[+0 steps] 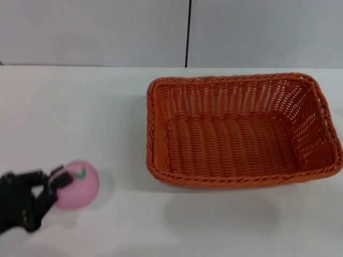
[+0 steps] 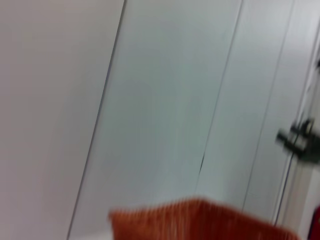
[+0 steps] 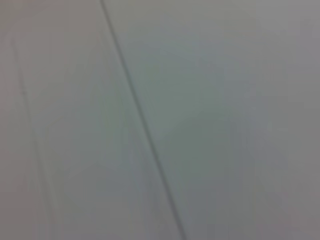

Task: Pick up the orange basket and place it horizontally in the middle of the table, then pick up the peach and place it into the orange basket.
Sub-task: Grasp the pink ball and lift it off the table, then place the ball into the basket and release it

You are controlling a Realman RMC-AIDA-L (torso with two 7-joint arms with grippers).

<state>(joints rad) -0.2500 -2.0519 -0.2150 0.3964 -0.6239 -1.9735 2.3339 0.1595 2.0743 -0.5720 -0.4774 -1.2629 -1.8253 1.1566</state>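
Note:
The orange basket (image 1: pixel 241 134) lies lengthwise on the white table (image 1: pixel 80 107), right of the middle, with nothing inside it. Its orange rim (image 2: pixel 200 220) also shows low in the left wrist view. The pink peach (image 1: pixel 79 184) is at the front left of the table, well left of the basket. My left gripper (image 1: pixel 56 190) reaches in from the left edge, both black fingertips close together at the peach's upper left side, shut on it. The right gripper is out of the head view.
A pale panelled wall (image 1: pixel 107 32) with a dark vertical seam rises behind the table. The dark right gripper shows at the right edge of the left wrist view. The right wrist view shows only wall.

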